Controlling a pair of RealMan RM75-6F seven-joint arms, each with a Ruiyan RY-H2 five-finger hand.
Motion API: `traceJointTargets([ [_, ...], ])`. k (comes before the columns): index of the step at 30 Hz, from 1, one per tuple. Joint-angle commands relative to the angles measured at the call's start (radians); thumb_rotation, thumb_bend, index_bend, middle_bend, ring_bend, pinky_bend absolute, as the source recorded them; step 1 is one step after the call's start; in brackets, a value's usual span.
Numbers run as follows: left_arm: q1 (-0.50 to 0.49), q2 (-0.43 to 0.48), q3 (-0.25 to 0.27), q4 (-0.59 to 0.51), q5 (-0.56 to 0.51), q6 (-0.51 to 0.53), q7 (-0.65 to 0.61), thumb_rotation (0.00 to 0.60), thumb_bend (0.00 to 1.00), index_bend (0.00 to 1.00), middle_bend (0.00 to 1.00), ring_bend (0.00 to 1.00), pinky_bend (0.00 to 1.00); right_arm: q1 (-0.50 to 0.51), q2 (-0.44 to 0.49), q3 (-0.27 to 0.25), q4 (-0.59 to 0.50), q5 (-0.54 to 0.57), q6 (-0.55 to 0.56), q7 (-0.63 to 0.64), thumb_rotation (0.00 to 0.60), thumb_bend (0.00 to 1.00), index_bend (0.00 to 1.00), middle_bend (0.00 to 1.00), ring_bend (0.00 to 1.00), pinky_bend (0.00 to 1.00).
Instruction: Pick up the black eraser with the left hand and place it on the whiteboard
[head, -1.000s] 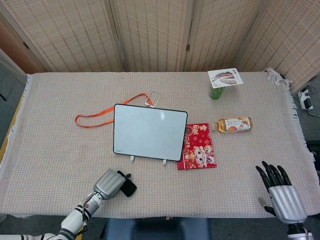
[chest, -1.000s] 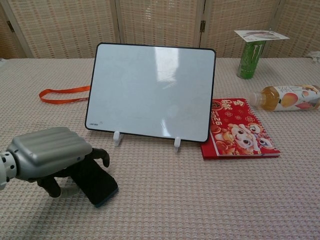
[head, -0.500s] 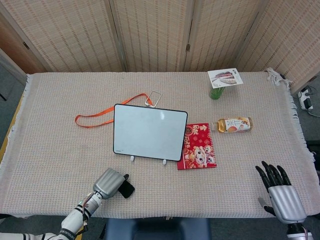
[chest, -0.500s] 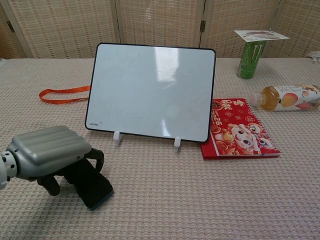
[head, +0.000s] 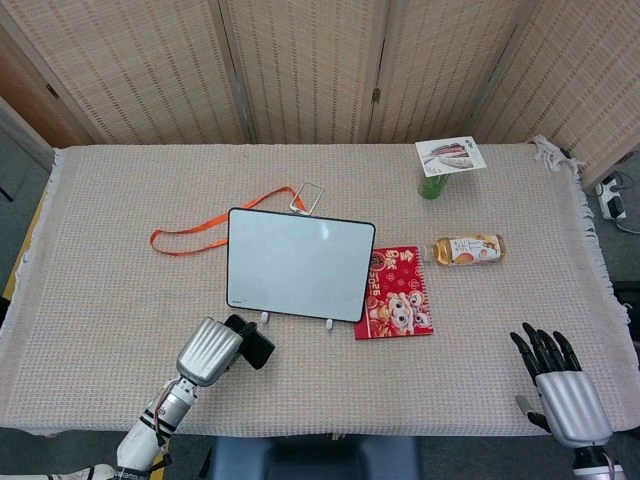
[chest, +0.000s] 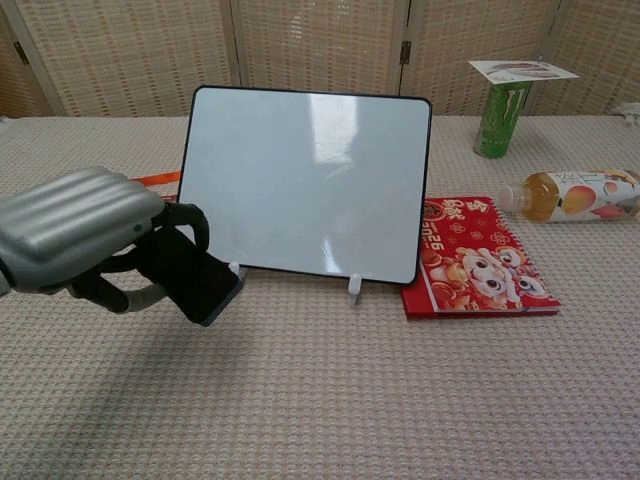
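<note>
Chest view shows the change best: the left hand (chest: 85, 240) has lifted the eraser (chest: 195, 275) off the cloth and carried it up toward the whiteboard (chest: 305, 180). Half a second ago the eraser lay low on the table well short of the board; now it hangs tilted in the air, its far end just beside the board's near left foot and overlapping the lower left corner. The fingers are curled around the eraser, gripping it. In the head view the left hand (head: 212, 350) sits just below the board's (head: 298, 262) lower left corner, with the eraser (head: 253, 345) close to that edge. So the pick looks done and the carry well along; what remains, by my reading, is to bring the eraser over the white face and set it down. The right hand (head: 562, 385) rests far right of the board, fingers spread, holding nothing.
</note>
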Motion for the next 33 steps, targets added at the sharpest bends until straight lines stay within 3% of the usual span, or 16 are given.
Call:
traceJointTargets([
  [1, 0.038, -0.111, -0.045, 0.144, 0.102, 0.116, -0.121, 0.6, 0.4, 0.6, 1.0, 0.96, 1.0, -0.001, 0.0, -0.001, -0.001, -0.002, 0.001, 0.0, 0.6, 0.3, 0.0, 0.0, 0.0, 0.0],
  [10, 0.002, -0.356, -0.19, 0.368, 0.124, 0.218, -0.163, 0.6, 0.4, 0.59, 1.0, 0.96, 1.0, 0.0, 0.007, -0.007, -0.003, -0.009, 0.0, 0.007, 0.6, 0.3, 0.0, 0.0, 0.0, 0.0],
  [16, -0.051, -0.475, -0.246, 0.506, 0.143, 0.238, -0.153, 0.6, 0.4, 0.58, 1.0, 0.96, 1.0, 0.001, 0.017, -0.008, -0.003, -0.013, 0.001, 0.028, 0.6, 0.3, 0.0, 0.0, 0.0, 0.0],
  [24, -0.142, -0.581, -0.313, 0.632, 0.107, 0.17, -0.063, 0.6, 0.4, 0.56, 1.0, 0.96, 1.0, 0.002, 0.022, -0.011, -0.003, -0.018, -0.001, 0.037, 0.6, 0.3, 0.0, 0.0, 0.0, 0.0],
  [33, -0.213, -0.669, -0.351, 0.773, 0.068, 0.128, 0.017, 0.6, 0.4, 0.55, 1.0, 0.96, 1.0, 0.007, 0.035, -0.009, -0.006, -0.016, -0.005, 0.06, 0.6, 0.3, 0.0, 0.0, 0.0, 0.0],
])
